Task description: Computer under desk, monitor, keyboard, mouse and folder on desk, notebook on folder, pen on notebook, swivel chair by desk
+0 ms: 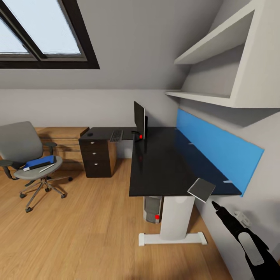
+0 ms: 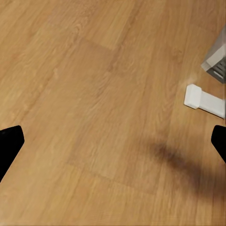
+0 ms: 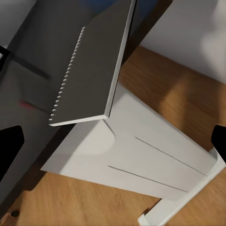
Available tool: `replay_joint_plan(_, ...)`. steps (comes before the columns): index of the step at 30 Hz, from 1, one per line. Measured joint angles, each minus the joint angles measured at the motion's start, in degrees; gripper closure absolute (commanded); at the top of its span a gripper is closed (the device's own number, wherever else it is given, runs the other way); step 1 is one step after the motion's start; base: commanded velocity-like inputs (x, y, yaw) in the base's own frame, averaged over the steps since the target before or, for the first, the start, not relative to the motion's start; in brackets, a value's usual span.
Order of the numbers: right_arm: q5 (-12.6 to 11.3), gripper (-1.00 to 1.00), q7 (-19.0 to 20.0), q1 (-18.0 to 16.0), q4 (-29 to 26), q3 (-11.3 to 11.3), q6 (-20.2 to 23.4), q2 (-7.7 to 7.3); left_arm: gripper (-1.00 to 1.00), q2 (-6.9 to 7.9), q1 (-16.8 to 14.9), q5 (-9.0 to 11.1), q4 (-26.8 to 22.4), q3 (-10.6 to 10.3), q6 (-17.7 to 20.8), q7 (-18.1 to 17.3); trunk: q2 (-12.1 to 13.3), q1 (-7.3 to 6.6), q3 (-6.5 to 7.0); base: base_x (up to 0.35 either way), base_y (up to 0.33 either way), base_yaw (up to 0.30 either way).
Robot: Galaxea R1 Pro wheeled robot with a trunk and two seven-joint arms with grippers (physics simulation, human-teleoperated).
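Notebook (image 1: 201, 189) lies on the near corner of the desk (image 1: 163, 163), just ahead of the right gripper (image 1: 215, 205), tilted, its long axis and spiral edge running away from the fingers. Both the right gripper and the left gripper (image 2: 113, 141) are spread wide, holding nothing.

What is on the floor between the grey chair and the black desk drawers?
Nothing: in the head view, bare wooden floor separates the swivel chair from the desk drawer unit.
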Motion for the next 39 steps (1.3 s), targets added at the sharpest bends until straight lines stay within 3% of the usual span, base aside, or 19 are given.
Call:
replay_joint_plan(9,0.01,-1.00,2.30,0.03,0.01,-0.09,0.36,-0.04,-1.00,0.49,0.00,-0.62,-8.68,-0.30,1.94,5.70,-3.61,1.98,-1.62,0.000,0.000,0.000)
replay_joint_plan(22,0.02,-1.00,6.39,0.03,0.09,-0.30,2.56,-0.09,-1.00,2.41,0.01,-6.80,-27.33,0.08,20.02,11.05,-8.44,4.62,-3.78,0.000,0.000,0.000)
replay_joint_plan(29,0.01,-1.00,8.24,0.03,0.09,-0.47,4.69,-0.23,-1.00,4.06,0.01,-6.93,-27.97,0.08,22.56,11.75,-8.44,4.62,-3.78,0.000,0.000,0.000)
replay_joint_plan(39,-0.04,-1.00,13.13,0.04,0.17,-2.79,9.09,-1.32,-1.00,4.51,0.01,-6.96,-23.89,0.06,22.98,11.84,-8.44,4.62,-3.78,0.000,0.000,0.000)
